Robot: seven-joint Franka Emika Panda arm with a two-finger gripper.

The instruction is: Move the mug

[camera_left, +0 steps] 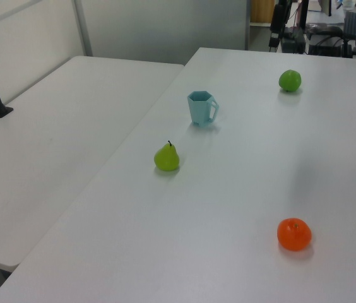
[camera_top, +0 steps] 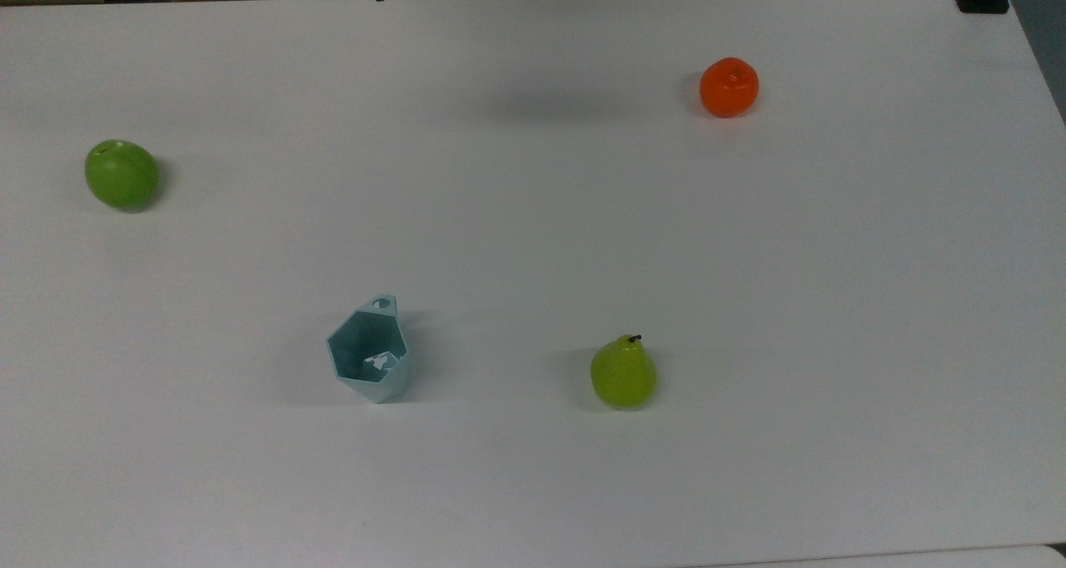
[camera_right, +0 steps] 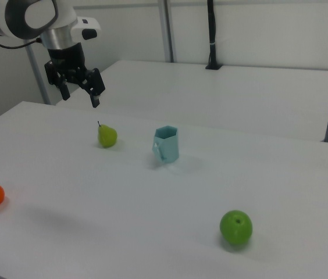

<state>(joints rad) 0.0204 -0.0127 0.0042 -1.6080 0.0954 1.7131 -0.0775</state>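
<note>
Nearest the lens in the right view sits the green apple (camera_right: 235, 227); the task's thing lies beyond it. Upright on the white table (camera_top: 533, 485), mouth up, the mug (camera_top: 371, 353) is a pale teal faceted cup whose handle (camera_top: 382, 303) is an angular open loop down its side. In the top view the handle points toward the far edge; in the left view it sticks out on the cup's right.

Moving outward: the pear (camera_top: 623, 373) stands beside the mug on the top view's right, clearly apart from it. The apple lies well off toward the top view's left, and the orange (camera_top: 729, 87) far off toward the top view's upper right.

My claw (camera_right: 79, 87) hangs in the air above the table, appearing above the pear in the right view, its two fingers spread and holding nothing. I judge the reach for the mug has not begun.

Risks, as I read them: the tapering faceted walls may let a pinch slide upward or twist the light cup; a descent from the pear's side could clip the fruit and roll it; a low approach may tip the mug.

Room: bare table surrounds the mug on every side, with the widest stretch toward the top view's middle; the near edge in the top view lies some way off.
</note>
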